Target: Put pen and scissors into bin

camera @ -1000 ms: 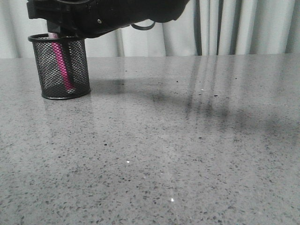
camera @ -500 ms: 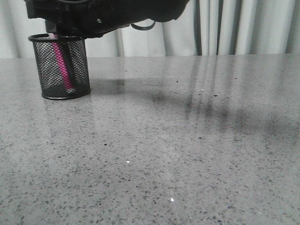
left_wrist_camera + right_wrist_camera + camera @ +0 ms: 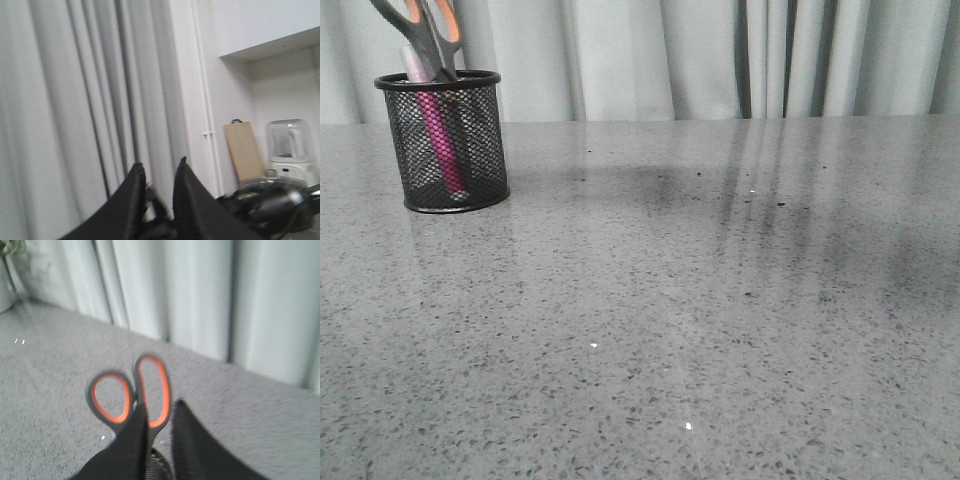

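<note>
A: Where do we find the bin [image 3: 442, 140]?
B: On the grey speckled table [image 3: 700, 320], out at about ten o'clock from the table's middle in our front view, close to the pale curtain [image 3: 650, 55] behind it. It stands upright.

A: And the pen [image 3: 433, 125]?
B: Inside the bin, leaning a little, its pale cap end poking just above the rim toward eleven o'clock.

A: The scissors [image 3: 428, 30]?
B: Also in the bin, blades down. We see the orange-lined handle loops sticking up past the rim at twelve o'clock, right beside the pen's cap. From the right wrist camera the same loops [image 3: 131, 396] show just beyond our fingertips.

A: What about our right gripper [image 3: 157, 440]?
B: Its two dark fingers are spread slightly, with a narrow gap between them. One finger overlaps the lower part of the scissors' handle in that blurred view; we cannot tell whether it touches, and nothing sits pinched in the gap.

A: And the left gripper [image 3: 157, 187]?
B: Its fingers stand a little apart, holding nothing, pointed at the curtain with a wooden board [image 3: 243, 152] and a blender [image 3: 291, 150] off at three o'clock
</note>
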Robot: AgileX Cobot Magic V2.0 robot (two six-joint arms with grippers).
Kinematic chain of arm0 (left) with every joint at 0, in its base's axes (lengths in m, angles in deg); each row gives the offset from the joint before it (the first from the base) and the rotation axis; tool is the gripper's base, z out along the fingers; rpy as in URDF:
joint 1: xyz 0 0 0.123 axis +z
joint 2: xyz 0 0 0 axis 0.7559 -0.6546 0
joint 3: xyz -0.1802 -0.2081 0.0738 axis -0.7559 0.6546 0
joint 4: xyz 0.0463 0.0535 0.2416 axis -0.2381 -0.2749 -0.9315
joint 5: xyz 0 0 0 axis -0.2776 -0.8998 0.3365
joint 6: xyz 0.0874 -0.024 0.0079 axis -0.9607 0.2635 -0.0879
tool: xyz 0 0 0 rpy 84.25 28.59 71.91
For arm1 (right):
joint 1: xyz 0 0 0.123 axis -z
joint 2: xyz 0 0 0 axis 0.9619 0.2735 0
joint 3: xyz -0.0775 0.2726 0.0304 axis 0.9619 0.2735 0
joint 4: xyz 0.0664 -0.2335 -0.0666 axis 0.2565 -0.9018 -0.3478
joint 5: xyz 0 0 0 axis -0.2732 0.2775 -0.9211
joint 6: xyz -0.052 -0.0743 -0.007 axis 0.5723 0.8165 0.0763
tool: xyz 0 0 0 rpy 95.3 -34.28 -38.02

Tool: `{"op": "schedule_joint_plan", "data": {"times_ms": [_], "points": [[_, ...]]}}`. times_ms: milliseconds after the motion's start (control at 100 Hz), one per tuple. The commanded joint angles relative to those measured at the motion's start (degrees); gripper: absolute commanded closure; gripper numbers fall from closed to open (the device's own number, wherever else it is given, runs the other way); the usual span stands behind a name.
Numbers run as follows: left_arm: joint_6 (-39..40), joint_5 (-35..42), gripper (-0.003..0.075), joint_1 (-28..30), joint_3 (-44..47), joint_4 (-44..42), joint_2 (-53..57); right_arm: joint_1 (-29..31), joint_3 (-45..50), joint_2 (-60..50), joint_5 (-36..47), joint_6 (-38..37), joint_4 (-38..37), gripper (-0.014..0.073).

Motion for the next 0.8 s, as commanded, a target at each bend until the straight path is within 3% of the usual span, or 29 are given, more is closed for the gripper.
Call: {"op": "schedule_joint_plan", "data": {"times_ms": [0, 120, 270, 500, 630, 790], "points": [[1.09, 7.45, 0.0683, -0.42, 2.02, 1.11, 1.22, 0.51, 1.25, -10.88, -2.60, 0.27, -2.53, 0.0663], [1.09, 13.24, 0.0741, -0.42, 9.11, 1.54, 5.02, 0.51, 10.91, -24.97, -8.87, 0.27, -6.55, 0.0663], [1.09, 14.75, 0.0739, -0.42, 17.37, 8.92, 8.35, 0.51, 24.88, -44.39, -21.82, 0.44, -6.55, 0.0664], [1.09, 14.75, 0.0739, -0.42, 25.31, 15.34, 9.05, 0.51, 41.21, -70.18, -31.43, 6.16, -3.41, 0.0664], [1.09, 14.75, 0.0739, -0.42, 25.91, 15.34, 9.05, 0.28, 45.04, -79.36, -31.42, 12.24, 0.33, 0.0664], [1.09, 14.75, 0.0739, -0.42, 25.91, 15.34, 9.05, 0.18, 48.71, -89.67, -28.48, 12.93, 0.32, 0.0664]]}}
